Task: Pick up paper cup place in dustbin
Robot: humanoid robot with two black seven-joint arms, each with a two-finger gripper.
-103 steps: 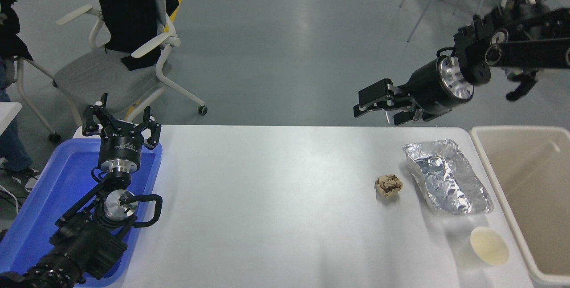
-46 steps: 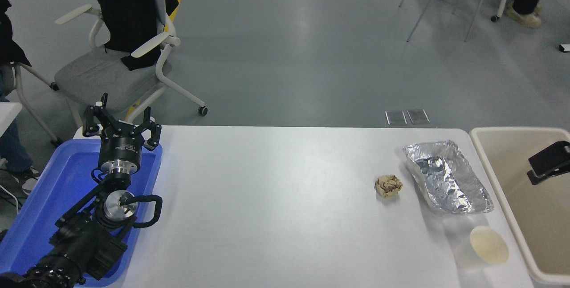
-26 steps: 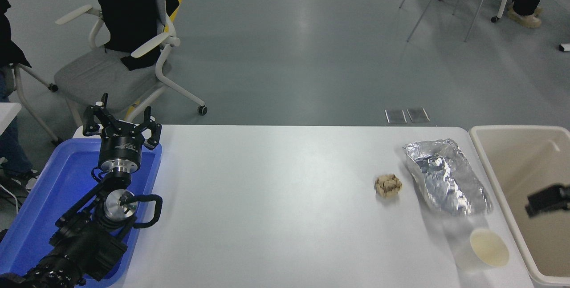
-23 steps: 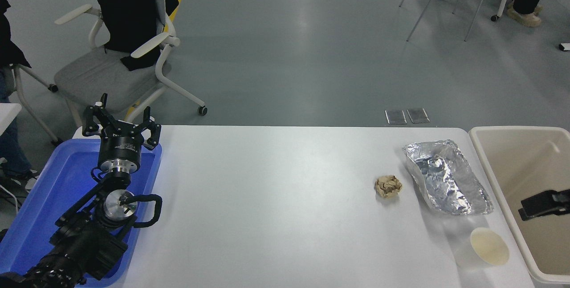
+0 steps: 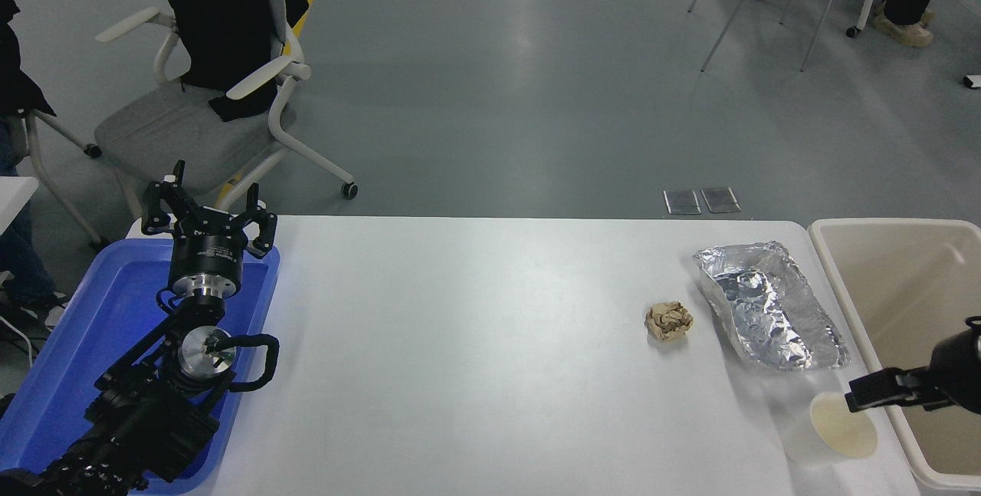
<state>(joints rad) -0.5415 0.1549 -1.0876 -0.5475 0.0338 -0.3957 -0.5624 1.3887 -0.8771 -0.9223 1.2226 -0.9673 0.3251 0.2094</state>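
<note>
The paper cup (image 5: pixel 843 424) is small and white with a cream inside. It stands upright, mouth up, near the table's front right corner, just left of the dustbin (image 5: pixel 881 223), a large beige bin off the table's right end. My right gripper (image 5: pixel 863 396) reaches in from the right edge, over the bin's left rim. Its tip is at the cup's upper right rim; I cannot tell if it touches. My left gripper (image 5: pixel 207 212) is parked open at the lower left.
A crinkled silver foil tray (image 5: pixel 770 316) lies just behind the cup. A crumpled brown paper ball (image 5: pixel 668 320) lies left of the tray. A blue tray (image 5: pixel 69 343) sits under the left arm. Chairs and a person's legs are beyond the table.
My right arm swung from high over the table's far edge out to the right, came down over the bin, then moved left and forward to the cup's rim. The cup stayed put.
</note>
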